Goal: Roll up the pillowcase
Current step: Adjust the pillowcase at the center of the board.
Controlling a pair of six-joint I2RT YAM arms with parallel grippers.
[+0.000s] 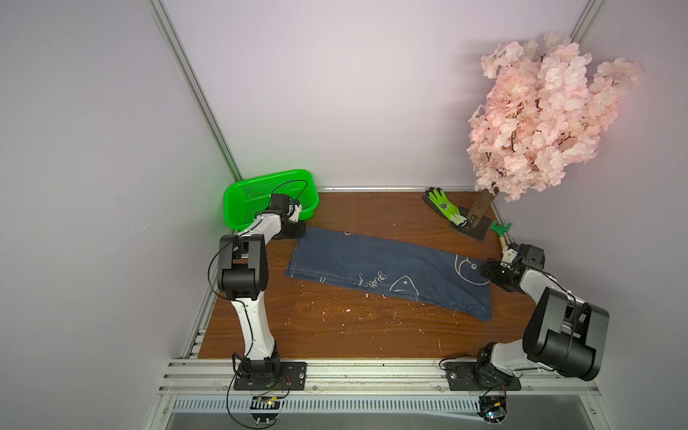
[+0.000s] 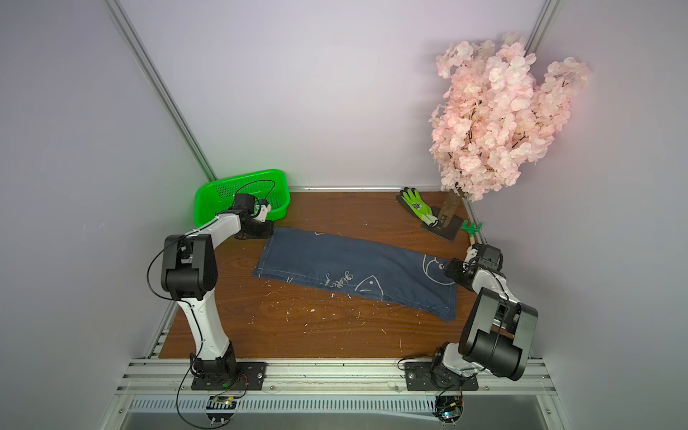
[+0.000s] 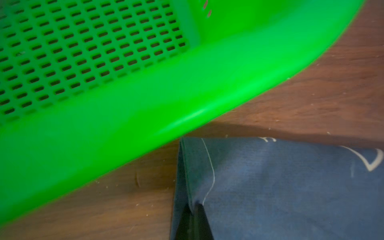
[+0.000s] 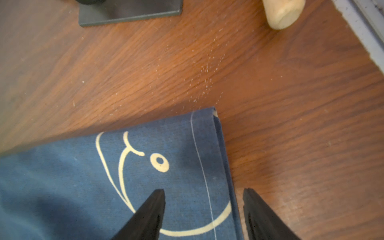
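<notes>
Flat, rectangular, seemingly denim pillowcase [image 1: 387, 271]; perforated plastic basket [image 1: 234, 212].

Wooden table [image 1: 353, 335] bears pillowcase [image 1: 391, 271], basket [image 1: 233, 217], glove [image 1: 445, 206], tree stand [image 1: 479, 230], rake [image 1: 500, 227].

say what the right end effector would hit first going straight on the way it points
Probably the pillowcase: the open right end effector straddles its short edge, with the wooden table right beneath. Depth is hard to judge.

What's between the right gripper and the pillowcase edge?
Nothing visible. The right gripper, jaws open, straddles the pillowcase edge: one finger over cloth, one over bare table. The left gripper is shut on the other end.
</notes>
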